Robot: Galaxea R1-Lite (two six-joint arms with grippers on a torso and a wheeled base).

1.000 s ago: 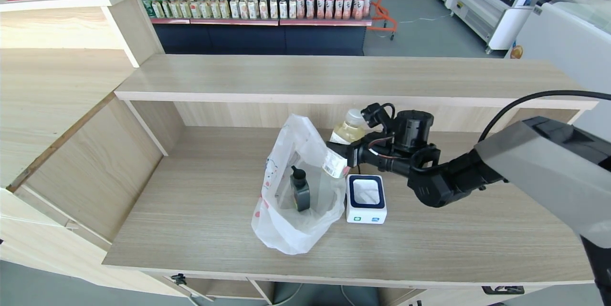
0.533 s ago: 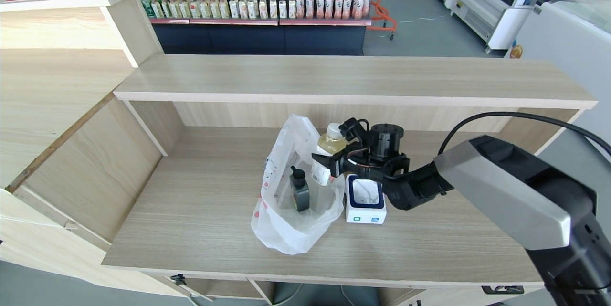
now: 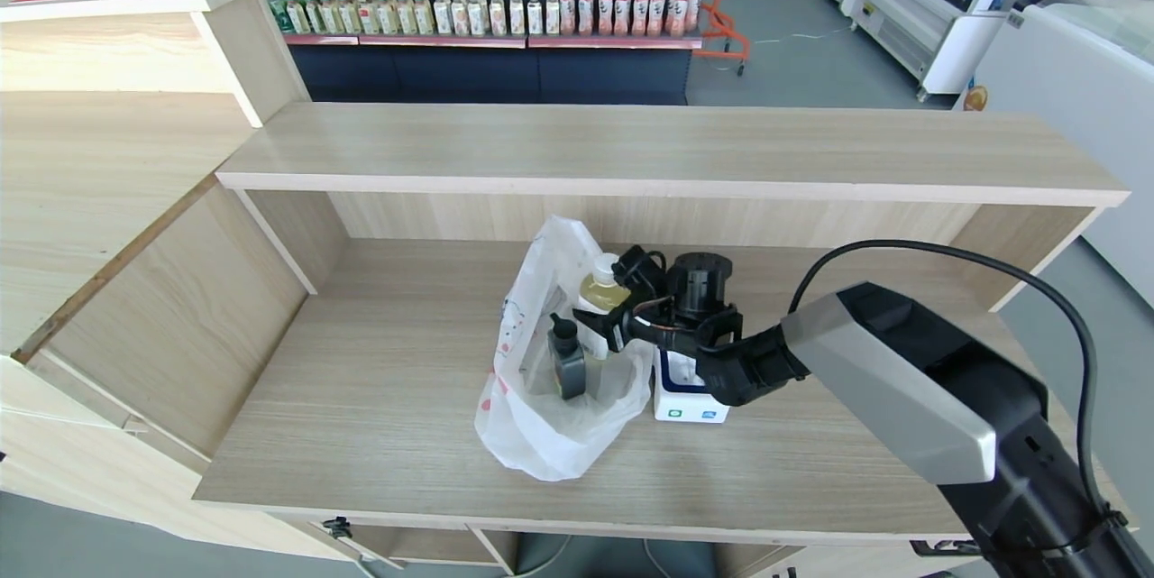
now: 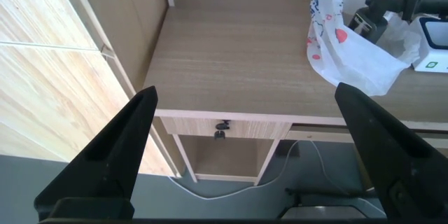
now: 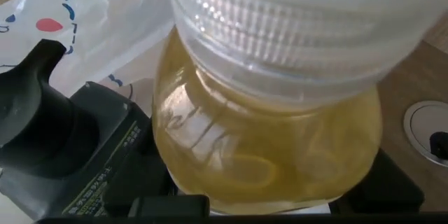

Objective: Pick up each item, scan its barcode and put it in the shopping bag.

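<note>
Lower half of bottle (image 3: 602,291) behind hand (image 3: 601,327) and shopping bag (image 3: 539,438)

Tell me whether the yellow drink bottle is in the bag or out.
Partly in: the bottle stands upright in the right gripper, its lower part inside the open mouth of the bag, beside the dark bottle. Not released.

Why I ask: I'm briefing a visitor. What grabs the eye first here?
The right end effector holds a white-capped bottle of yellow liquid at the mouth of the white shopping bag, mid-counter. A dark bottle stands inside the bag, and a small white scanner sits beside it on the robot's right.
</note>
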